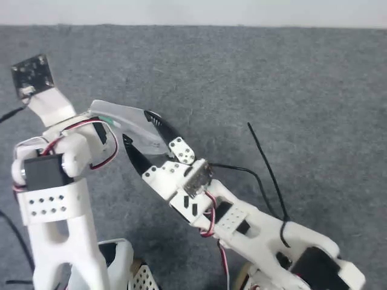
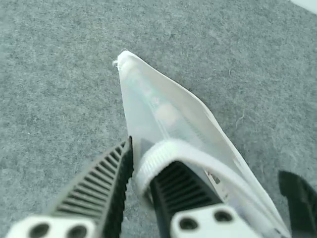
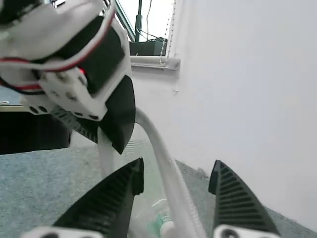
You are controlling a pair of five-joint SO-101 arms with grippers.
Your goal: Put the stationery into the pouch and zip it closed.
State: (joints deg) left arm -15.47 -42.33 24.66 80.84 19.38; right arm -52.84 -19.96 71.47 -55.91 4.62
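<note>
A translucent white pouch (image 1: 130, 124) is held above the grey carpet, with my left gripper (image 2: 136, 148) shut on its thick white zipper rim (image 2: 163, 151). Pale stationery (image 2: 166, 116) shows faintly through the pouch wall, and a green piece (image 3: 159, 219) lies inside it. My right gripper (image 1: 138, 127) comes in from the lower right and stands open, one black finger on each side of the pouch. In the right wrist view the rim (image 3: 166, 163) runs between the right gripper's (image 3: 178, 166) fingers, and the left gripper (image 3: 106, 106) hangs just beyond.
Grey carpet (image 1: 290, 78) covers the table all around. A black cable (image 1: 266, 169) loops off the right arm. A white wall (image 3: 247, 89) stands behind. The right gripper's black finger (image 2: 299, 198) shows at the pouch's near end.
</note>
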